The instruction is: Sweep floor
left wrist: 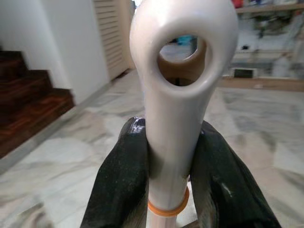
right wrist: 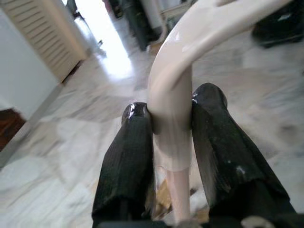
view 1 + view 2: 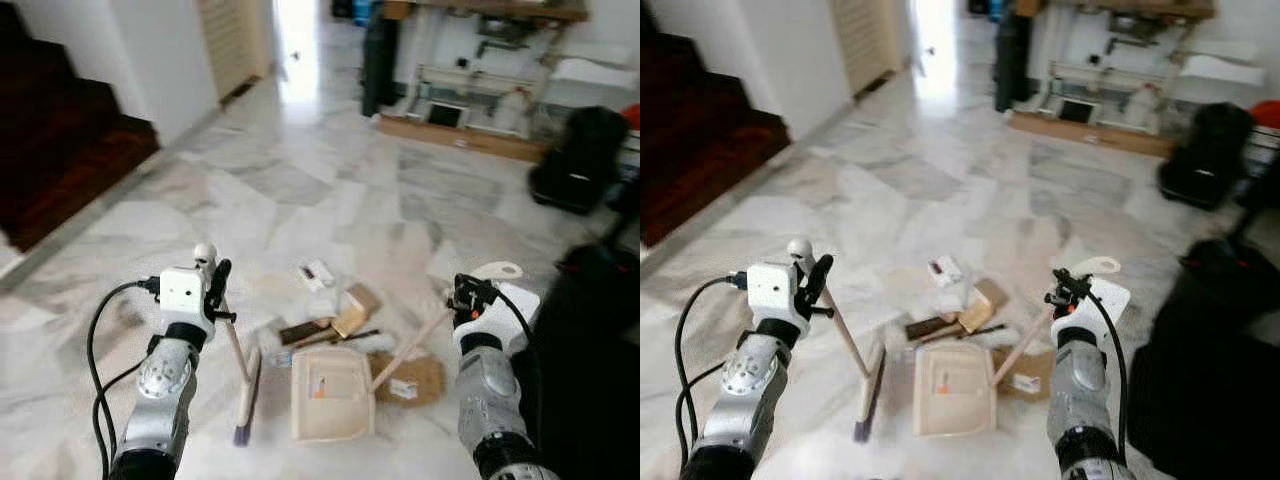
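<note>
On the marble floor (image 3: 300, 180) just ahead of the robot lies a small heap of litter (image 3: 335, 318): scraps of cardboard, a white packet and a dark strip. A cream dustpan (image 3: 331, 393) sits flat at the near edge of the heap, its long handle slanting up and to the right. To the left of the pan, the broom (image 3: 243, 385) stands with its head on the floor, just beside the pan, and its stick leaning up to the left.

The left gripper (image 3: 216, 283) holds the broom near its top, where the white grip ends in a loop; in the left wrist view its 2 black fingers (image 1: 118, 180) press against both sides of that grip. The right gripper (image 3: 466, 298) holds the dustpan handle near its upper end, and the right wrist view shows its fingers (image 2: 128, 161) clamped on the cream handle (image 2: 172, 109) just below its curved end.

Far to the left, dark wooden stairs (image 3: 60, 150) rise beside a white wall. At the far right stand a low shelf unit (image 3: 480, 90) and a black bag (image 3: 580, 160); a bright doorway (image 3: 297, 45) opens at the far end.
</note>
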Controlling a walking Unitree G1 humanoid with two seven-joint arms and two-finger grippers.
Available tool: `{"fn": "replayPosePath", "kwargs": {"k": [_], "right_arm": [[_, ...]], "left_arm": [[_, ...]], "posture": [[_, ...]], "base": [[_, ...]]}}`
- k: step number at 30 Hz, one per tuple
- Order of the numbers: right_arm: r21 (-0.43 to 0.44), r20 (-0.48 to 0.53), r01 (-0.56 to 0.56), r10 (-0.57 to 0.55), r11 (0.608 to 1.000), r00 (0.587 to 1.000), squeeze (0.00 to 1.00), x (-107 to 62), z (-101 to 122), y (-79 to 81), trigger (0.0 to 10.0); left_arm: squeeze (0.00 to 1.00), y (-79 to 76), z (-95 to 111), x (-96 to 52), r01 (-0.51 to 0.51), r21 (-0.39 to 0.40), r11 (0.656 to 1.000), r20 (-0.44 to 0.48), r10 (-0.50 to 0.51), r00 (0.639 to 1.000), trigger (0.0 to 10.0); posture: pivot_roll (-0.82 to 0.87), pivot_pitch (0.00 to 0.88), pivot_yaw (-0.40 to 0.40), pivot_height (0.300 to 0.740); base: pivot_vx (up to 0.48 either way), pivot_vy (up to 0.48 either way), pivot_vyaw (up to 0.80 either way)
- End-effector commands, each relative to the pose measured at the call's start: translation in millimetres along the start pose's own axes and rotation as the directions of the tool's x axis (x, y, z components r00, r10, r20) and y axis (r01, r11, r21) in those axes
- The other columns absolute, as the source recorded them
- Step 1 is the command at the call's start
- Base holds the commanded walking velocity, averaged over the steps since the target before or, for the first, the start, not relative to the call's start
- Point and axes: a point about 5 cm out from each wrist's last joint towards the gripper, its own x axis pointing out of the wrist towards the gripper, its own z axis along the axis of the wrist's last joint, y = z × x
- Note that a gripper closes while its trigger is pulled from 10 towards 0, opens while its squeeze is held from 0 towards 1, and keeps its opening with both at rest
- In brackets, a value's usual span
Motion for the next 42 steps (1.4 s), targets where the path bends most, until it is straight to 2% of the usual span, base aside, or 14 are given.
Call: {"fn": "replayPosePath", "kwargs": {"k": [1, 27, 42], "right_arm": [[0.012, 0.046, -0.008, 0.007, 1.000, 0.999, 0.00, 4.2, 8.8, 2.7, 10.0], [0.010, 0.035, -0.032, 0.032, 0.999, 0.999, 0.00, 5.0, 7.8, 7.0, 10.0], [0.016, 0.034, -0.041, 0.041, 0.999, 0.999, 0.00, 4.8, 7.3, 8.9, 10.0]], "left_arm": [[0.00, -2.7, 12.2, 4.9, 0.014, 0.015, 1.000, 0.053, -0.015, 0.998, 10.0], [0.00, 2.8, 7.4, -2.7, -0.027, 0.015, 1.000, 0.023, 0.027, 0.999, 10.0], [0.00, -0.8, 5.8, -3.7, -0.021, 0.016, 1.000, 0.015, 0.021, 1.000, 10.0]], "posture": [[0.01, 0.000, 0.004, 0.740], [0.02, 0.000, -0.017, 0.740], [0.02, 0.000, -0.011, 0.740]], "base": [[0.000, 0.000, 0.80], [0.000, 0.000, 0.80], [0.000, 0.000, 0.78]]}}
